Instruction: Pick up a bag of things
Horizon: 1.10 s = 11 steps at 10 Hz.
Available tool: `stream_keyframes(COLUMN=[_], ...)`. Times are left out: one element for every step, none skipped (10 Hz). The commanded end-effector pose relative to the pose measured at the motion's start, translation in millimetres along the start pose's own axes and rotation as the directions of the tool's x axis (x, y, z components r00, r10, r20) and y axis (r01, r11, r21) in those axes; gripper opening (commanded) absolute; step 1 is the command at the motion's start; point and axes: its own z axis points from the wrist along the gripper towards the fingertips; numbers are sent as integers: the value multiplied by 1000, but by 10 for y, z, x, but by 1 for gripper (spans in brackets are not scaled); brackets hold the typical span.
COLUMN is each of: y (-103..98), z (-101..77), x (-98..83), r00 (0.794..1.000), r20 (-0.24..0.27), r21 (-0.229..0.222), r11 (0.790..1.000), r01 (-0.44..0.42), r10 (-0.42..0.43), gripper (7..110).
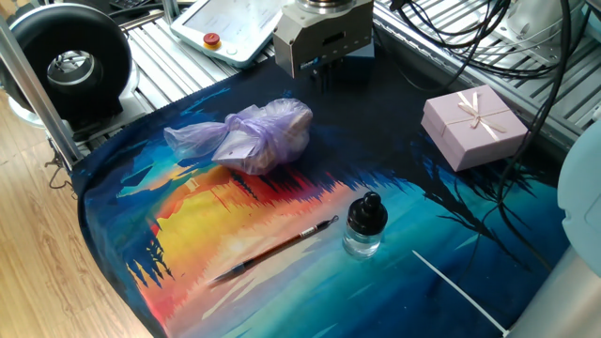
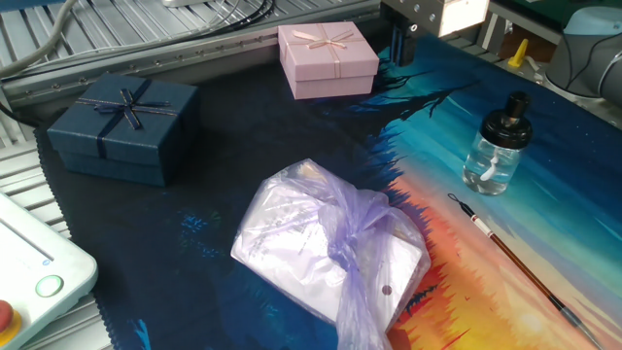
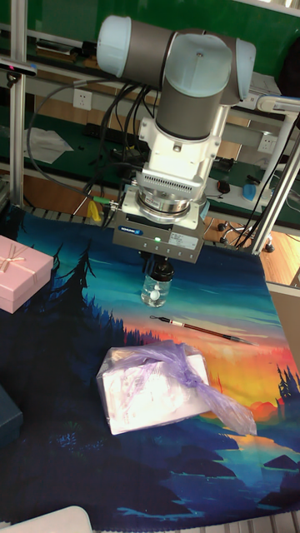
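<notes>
The bag of things [image 1: 258, 136] is a lumpy, knotted pale lilac plastic bag lying on the painted cloth, its wrinkly tail pointing left in one fixed view. It also shows in the other fixed view [image 2: 326, 248] and the tall fixed view [image 3: 154, 387]. My gripper [image 1: 326, 73] hangs above the cloth's far side, well apart from the bag and touching nothing. Only its dark lower end shows in the other fixed view [image 2: 400, 49]. In the tall fixed view the gripper [image 3: 158, 265] is above and behind the bag. Its jaw spacing is not readable.
A pink gift box [image 1: 472, 125] sits at the right, a dark navy gift box [image 2: 123, 126] at the cloth's far side. A glass ink bottle [image 1: 363, 225] and a paintbrush [image 1: 277, 249] lie in front of the bag. A teach pendant [image 1: 230, 23] rests beyond the cloth.
</notes>
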Motion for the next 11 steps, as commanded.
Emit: stream_keyframes(y=[43, 20, -18, -18, -16, -16, -14, -3, 5, 13, 14], z=[-12, -12, -12, -12, -12, -12, -12, -12, -12, -12, -12], x=[4, 2, 1, -3, -14, -18, -33, -32, -31, -34, -45], r00=[1000, 1000, 1000, 1000, 1000, 1000, 1000, 1000, 1000, 1000, 1000], r20=[-1, 0, 0, 2, 6, 8, 14, 13, 13, 14, 19], r21=[-19, -9, 6, 6, 5, 5, 4, 0, -3, -6, -7], r11=[1000, 1000, 1000, 1000, 1000, 1000, 1000, 1000, 1000, 1000, 1000], r01=[21, 14, 1, -4, -5, -8, -1, 6, 7, 7, 9], r10=[-21, -14, -1, 4, 5, 8, 1, -6, -6, -7, -8], gripper=[7, 7, 7, 7, 7, 7, 7, 7, 7, 7, 7])
